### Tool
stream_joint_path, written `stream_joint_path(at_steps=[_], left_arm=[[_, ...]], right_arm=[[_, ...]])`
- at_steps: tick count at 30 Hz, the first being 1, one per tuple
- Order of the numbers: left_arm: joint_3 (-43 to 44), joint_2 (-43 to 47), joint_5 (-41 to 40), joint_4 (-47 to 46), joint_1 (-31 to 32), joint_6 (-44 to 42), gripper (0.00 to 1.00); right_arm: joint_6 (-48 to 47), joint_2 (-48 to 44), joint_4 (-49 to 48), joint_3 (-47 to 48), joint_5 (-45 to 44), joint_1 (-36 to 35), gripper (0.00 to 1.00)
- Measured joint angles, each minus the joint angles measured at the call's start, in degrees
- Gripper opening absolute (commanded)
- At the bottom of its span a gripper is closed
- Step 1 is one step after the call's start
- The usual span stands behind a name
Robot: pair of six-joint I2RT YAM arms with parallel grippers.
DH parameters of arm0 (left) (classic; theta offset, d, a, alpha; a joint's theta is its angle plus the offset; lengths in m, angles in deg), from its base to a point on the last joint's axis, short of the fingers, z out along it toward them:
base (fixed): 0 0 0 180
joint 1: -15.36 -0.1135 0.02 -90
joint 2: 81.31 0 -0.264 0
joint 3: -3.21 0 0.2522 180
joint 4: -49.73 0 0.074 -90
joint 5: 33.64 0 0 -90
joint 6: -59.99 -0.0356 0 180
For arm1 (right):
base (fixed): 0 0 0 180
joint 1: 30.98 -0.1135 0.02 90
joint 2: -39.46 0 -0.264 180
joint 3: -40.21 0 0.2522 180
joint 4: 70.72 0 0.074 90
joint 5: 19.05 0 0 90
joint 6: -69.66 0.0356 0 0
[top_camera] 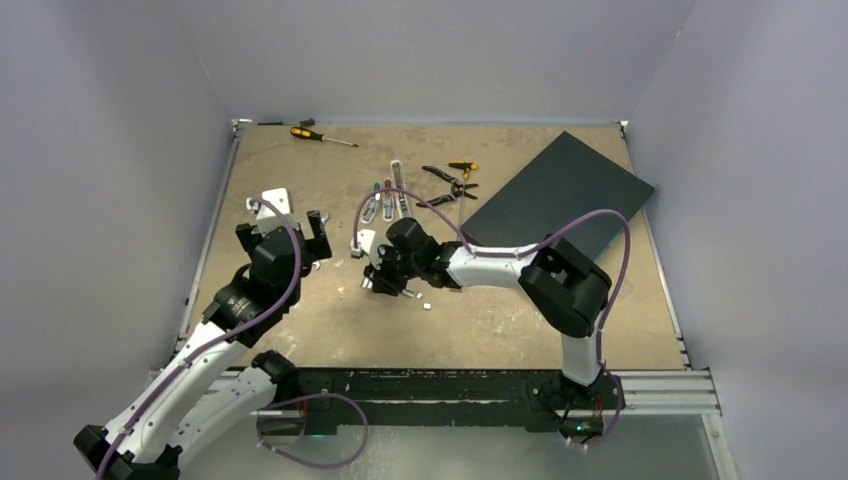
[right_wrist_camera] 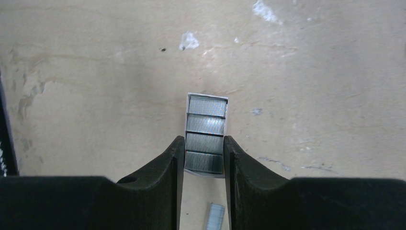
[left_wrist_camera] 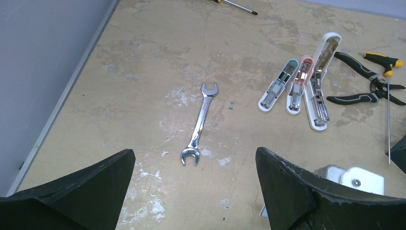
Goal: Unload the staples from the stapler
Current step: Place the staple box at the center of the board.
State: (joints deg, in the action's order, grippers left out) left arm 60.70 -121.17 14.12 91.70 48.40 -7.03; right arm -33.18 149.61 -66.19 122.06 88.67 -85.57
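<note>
My right gripper [right_wrist_camera: 204, 143] is shut on a small white box of staples [right_wrist_camera: 207, 117]. The box holds several silvery staple blocks, and my fingers [right_wrist_camera: 174, 158] press its two long sides. A loose staple strip [right_wrist_camera: 216, 215] lies on the table below the fingers. In the top view the right gripper [top_camera: 385, 275] is low over the table, with a loose staple piece [top_camera: 426, 307] near it. Three opened staplers lie side by side: teal [left_wrist_camera: 275, 87], pink [left_wrist_camera: 298, 86] and white [left_wrist_camera: 320, 88]. A tiny staple piece [left_wrist_camera: 231, 106] lies left of them. My left gripper [left_wrist_camera: 194, 172] is open and empty above the table.
A silver wrench [left_wrist_camera: 201, 122] lies ahead of the left gripper. Black-handled pliers [left_wrist_camera: 364, 81] and a yellow-handled tool [left_wrist_camera: 383, 60] lie right of the staplers. A yellow screwdriver [top_camera: 320, 136] lies at the far edge. A black board [top_camera: 560, 195] lies at the back right.
</note>
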Motion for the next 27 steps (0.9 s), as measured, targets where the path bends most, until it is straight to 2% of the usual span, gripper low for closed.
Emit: stream_joint_path(at_steps=[6, 20, 23, 25, 27], left_arm=[[0.0, -0.1, 0.0, 0.0, 0.0, 0.0, 0.95], [0.0, -0.4, 0.0, 0.0, 0.0, 0.0, 0.95], [0.0, -0.5, 0.0, 0.0, 0.0, 0.0, 0.95], [0.0, -0.5, 0.0, 0.0, 0.0, 0.0, 0.95], [0.0, -0.5, 0.0, 0.0, 0.0, 0.0, 0.95]], right_arm=[[-1.9, -2.1, -1.9, -5.4, 3.3, -0.2, 0.33], [-9.1, -2.1, 1.2, -6.4, 10.4, -1.7, 0.38], [-9.8, -2.1, 2.8, -6.5, 10.4, -2.1, 0.42], [-10.2, -2.1, 3.6, -6.8, 10.4, -2.4, 0.48], [-10.4, -2.1, 3.8, -7.2, 10.4, -2.5, 0.59]])
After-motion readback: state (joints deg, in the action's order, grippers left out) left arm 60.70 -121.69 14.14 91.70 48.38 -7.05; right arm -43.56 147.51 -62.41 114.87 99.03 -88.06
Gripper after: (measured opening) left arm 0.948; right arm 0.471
